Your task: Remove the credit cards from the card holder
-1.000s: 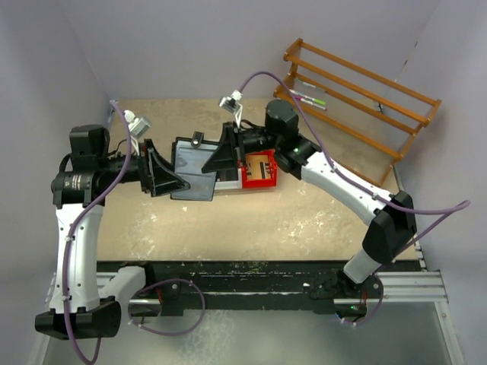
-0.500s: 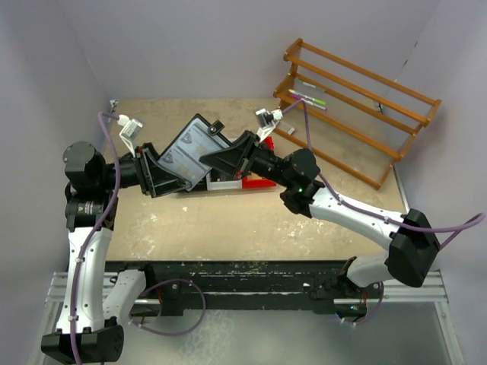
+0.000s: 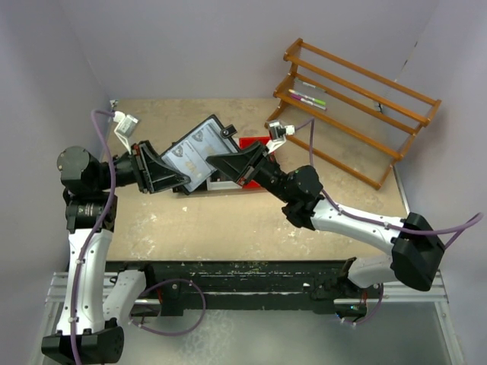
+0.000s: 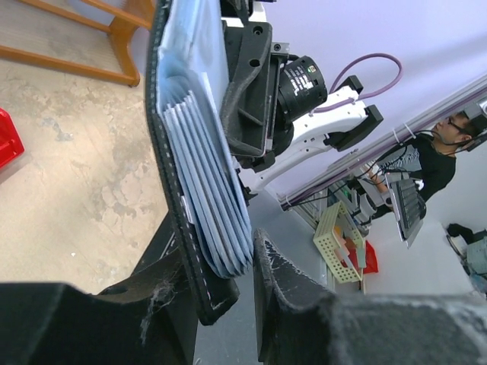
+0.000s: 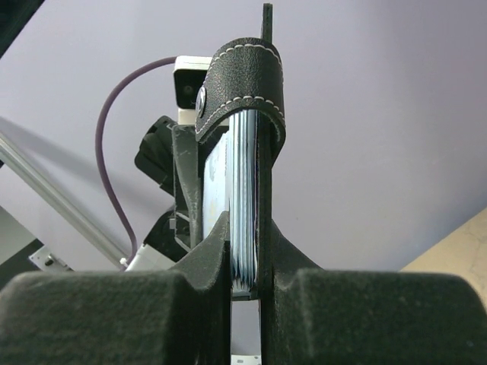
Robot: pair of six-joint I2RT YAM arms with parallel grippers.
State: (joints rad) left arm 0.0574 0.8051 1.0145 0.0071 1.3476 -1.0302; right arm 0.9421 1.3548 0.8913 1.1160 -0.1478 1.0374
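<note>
The card holder [image 3: 199,148] hangs in the air over the far left part of the worktop [image 3: 228,220], tilted, its long axis running from near left to far right. The right jaws are clamped across its right-hand edge, with leather and credit cards [image 4: 205,190] between them. The cards fan out at the end facing the left jaws, which straddle that corner; whether they pinch it I cannot tell. The left arm looks better placed to draw a card out leftward.
</note>
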